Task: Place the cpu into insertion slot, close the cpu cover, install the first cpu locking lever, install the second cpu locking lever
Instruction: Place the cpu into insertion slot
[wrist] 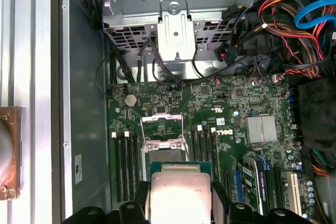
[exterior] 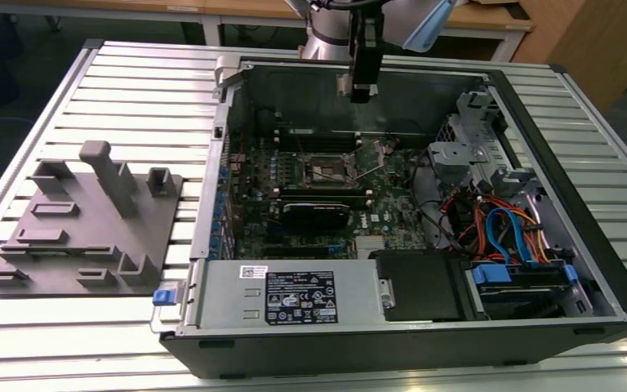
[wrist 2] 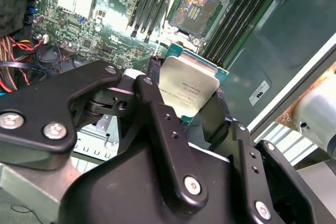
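A silver metal table (exterior: 63, 335) made of long ribbed slats carries two things. An open black computer case (exterior: 401, 353) lies on its side across the middle and the exterior view's right, open face up. Close beside it, at the exterior view's left, a flat grey plate (exterior: 74, 253) with upright blocks and posts rests on the slats.
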Controlling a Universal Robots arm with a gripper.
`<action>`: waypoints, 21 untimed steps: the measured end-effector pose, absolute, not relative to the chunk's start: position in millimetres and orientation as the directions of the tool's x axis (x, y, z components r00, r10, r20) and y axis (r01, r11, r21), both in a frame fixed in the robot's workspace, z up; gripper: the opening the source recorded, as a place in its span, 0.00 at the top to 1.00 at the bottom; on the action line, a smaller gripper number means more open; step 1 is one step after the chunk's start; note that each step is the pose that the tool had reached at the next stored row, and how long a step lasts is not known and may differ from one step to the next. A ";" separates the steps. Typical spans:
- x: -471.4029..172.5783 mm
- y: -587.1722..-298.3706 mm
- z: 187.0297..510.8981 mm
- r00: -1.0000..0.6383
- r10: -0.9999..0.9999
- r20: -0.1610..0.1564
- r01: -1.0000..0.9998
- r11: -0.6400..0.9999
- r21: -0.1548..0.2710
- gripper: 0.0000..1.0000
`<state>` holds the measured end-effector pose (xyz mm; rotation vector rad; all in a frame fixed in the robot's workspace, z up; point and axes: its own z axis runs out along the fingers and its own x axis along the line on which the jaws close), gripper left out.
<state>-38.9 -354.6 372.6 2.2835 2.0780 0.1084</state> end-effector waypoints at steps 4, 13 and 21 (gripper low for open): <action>-38.9 -354.6 372.5 0.116 0.993 0.017 0.989 -0.117 0.086 0.46; -39.0 -354.6 372.6 0.189 0.982 0.017 0.978 -0.190 0.086 0.46; -40.4 -354.9 372.3 0.121 0.993 0.017 0.989 -0.122 0.086 0.46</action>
